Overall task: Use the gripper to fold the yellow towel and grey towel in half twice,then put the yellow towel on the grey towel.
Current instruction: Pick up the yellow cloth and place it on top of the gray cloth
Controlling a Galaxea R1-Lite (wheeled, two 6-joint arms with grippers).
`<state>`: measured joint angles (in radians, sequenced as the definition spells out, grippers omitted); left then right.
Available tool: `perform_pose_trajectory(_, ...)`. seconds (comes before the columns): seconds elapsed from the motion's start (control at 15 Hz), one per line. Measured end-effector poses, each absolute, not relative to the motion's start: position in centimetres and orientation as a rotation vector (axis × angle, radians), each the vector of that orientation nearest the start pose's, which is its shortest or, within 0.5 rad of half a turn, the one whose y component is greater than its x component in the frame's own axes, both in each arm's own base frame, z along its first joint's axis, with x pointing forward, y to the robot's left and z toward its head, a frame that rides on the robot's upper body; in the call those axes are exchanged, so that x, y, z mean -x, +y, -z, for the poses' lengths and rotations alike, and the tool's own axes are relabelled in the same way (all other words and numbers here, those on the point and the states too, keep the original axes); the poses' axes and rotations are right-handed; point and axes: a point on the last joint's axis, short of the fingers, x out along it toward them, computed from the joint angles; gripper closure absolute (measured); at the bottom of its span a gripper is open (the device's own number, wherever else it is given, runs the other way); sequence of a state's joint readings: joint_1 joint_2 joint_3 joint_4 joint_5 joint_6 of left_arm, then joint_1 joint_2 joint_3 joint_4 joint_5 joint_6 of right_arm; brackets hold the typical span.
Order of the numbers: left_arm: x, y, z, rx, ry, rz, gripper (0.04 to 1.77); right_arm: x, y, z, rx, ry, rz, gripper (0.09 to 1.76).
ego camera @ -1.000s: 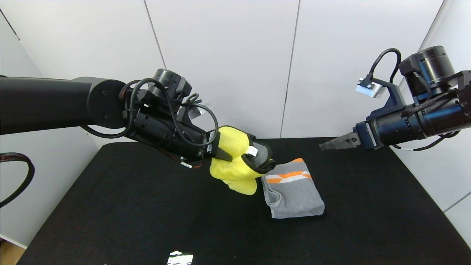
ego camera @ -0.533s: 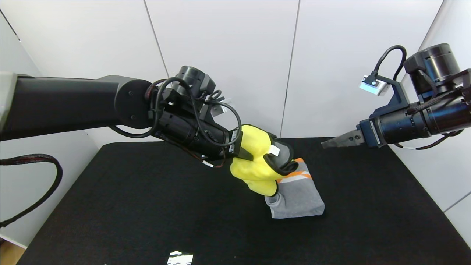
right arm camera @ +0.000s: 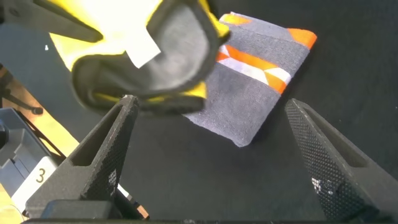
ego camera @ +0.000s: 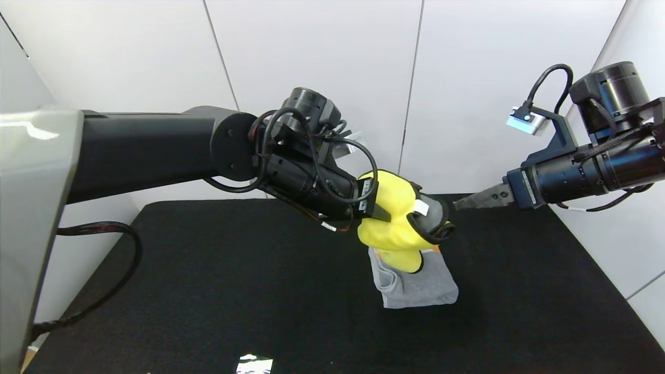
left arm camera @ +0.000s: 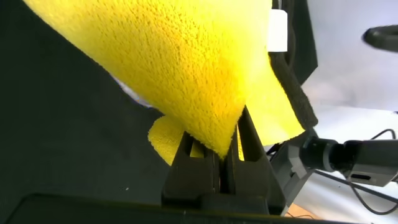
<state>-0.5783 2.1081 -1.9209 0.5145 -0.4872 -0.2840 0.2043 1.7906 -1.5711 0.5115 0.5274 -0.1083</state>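
Observation:
The yellow towel (ego camera: 395,228), folded into a bundle with black trim and a white tag, hangs in the air from my left gripper (ego camera: 382,214), which is shut on it. The bundle hovers over the far part of the grey towel (ego camera: 421,285), which lies folded on the black table and is partly hidden behind it. In the left wrist view the yellow towel (left arm camera: 186,68) is pinched between the closed fingers (left arm camera: 186,155). My right gripper (ego camera: 470,201) is open, raised at the right, apart from both towels. Its wrist view shows the grey towel (right arm camera: 249,93) with its orange-and-white band below the open fingers (right arm camera: 112,149).
The black table (ego camera: 208,291) spreads wide to the left and in front of the towels. White wall panels stand close behind and to the right. A small shiny scrap (ego camera: 253,364) lies at the table's front edge.
My left arm has carried the yellow towel to the right, from beside the grey towel to over it. The right gripper has stayed almost still.

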Motion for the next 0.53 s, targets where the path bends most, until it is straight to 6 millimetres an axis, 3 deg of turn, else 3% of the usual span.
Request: perform_pose_trajectory(0.53,-34.9,-27.6,-22.4,0.221,0.781,1.036,1.66,-31.4,7.6,-26.6,-0.018,0.683,-0.739,0.14)
